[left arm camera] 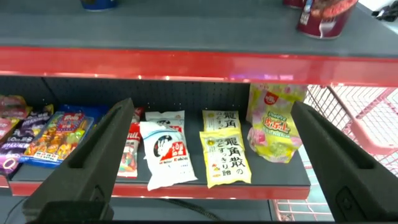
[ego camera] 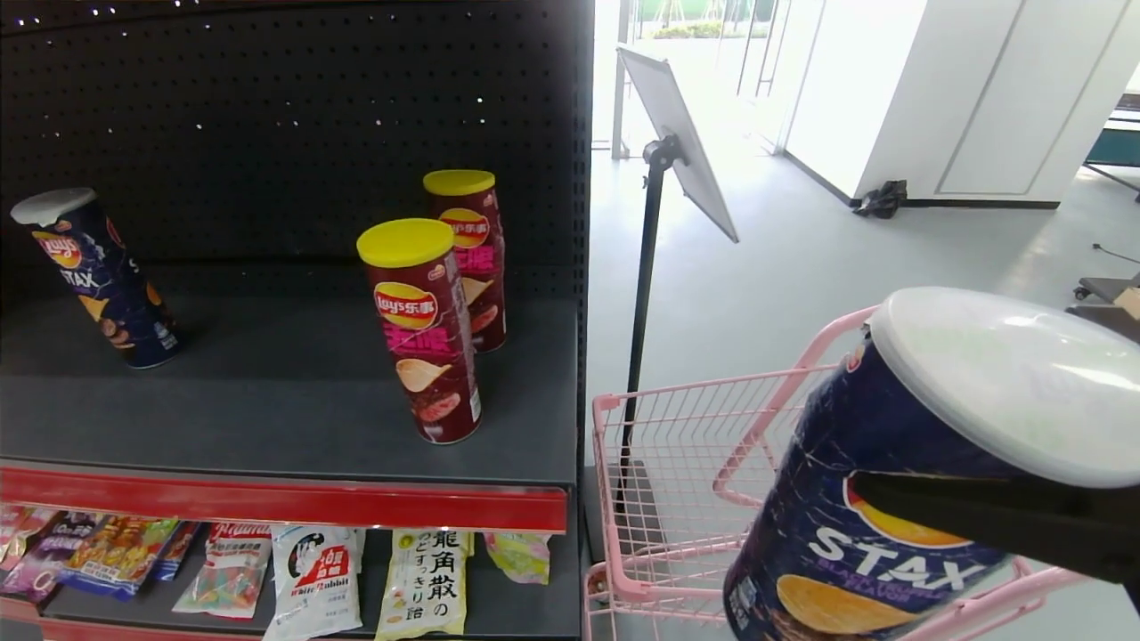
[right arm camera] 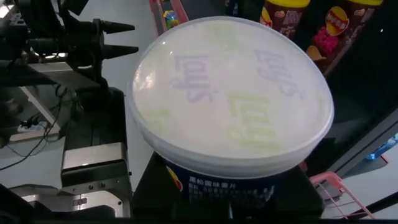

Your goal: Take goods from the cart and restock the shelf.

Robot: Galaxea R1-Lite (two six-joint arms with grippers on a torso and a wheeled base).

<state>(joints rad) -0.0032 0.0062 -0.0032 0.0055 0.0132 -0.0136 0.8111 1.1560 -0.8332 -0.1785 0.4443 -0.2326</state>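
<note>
The dark grey metal shelf (ego camera: pixel 267 401) stands left of the pink wire cart (ego camera: pixel 677 463). Over the cart, my right claw (ego camera: pixel 935 512) clamps the white-lidded dark blue cardboard crisp tube (ego camera: pixel 846 445) around its body. I judge it light, stiff, slick and crushable. My left claw (left arm camera: pixel 214 180) gapes wide, empty.

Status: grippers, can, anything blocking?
Right gripper shut on blue can, by cart. Left gripper open, empty, at lower shelf. Two red cans stand at upper shelf's cart end.
</note>
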